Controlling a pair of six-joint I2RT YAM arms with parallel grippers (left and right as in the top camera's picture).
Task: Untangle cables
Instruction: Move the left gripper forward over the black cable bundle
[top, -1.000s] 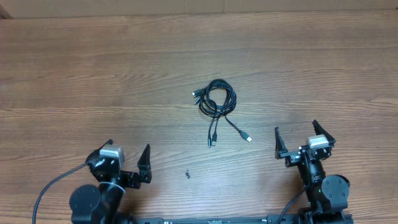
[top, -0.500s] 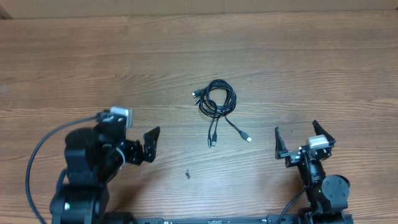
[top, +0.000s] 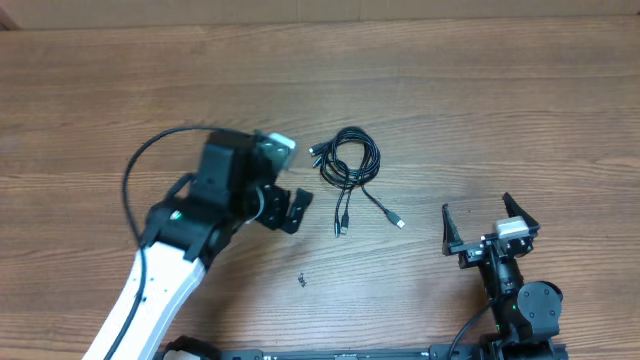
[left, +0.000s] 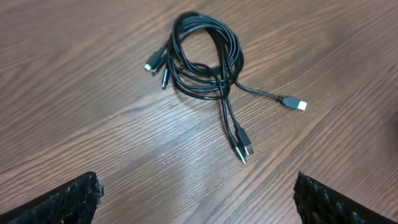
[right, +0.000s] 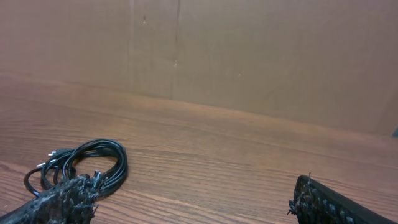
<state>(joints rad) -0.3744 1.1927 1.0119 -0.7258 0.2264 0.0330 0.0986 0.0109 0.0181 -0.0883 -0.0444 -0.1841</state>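
The cables (top: 348, 162) lie as one looped bundle near the middle of the table (top: 520, 100), and no gripper touches them. The bundle is longer than it is wide: the loop is at the far side, and the loose ends with their plugs run back toward the robot. The left gripper (top: 293, 210) hangs just beside these loose ends, on their left, its jaws wide with nothing between them. In the left wrist view the bundle sits ahead of the fingers, about centred in the gap. The right gripper (top: 476, 206) is also wide and empty, but well apart, down by its base. So the left arm is nearer — I judge it should reach first.
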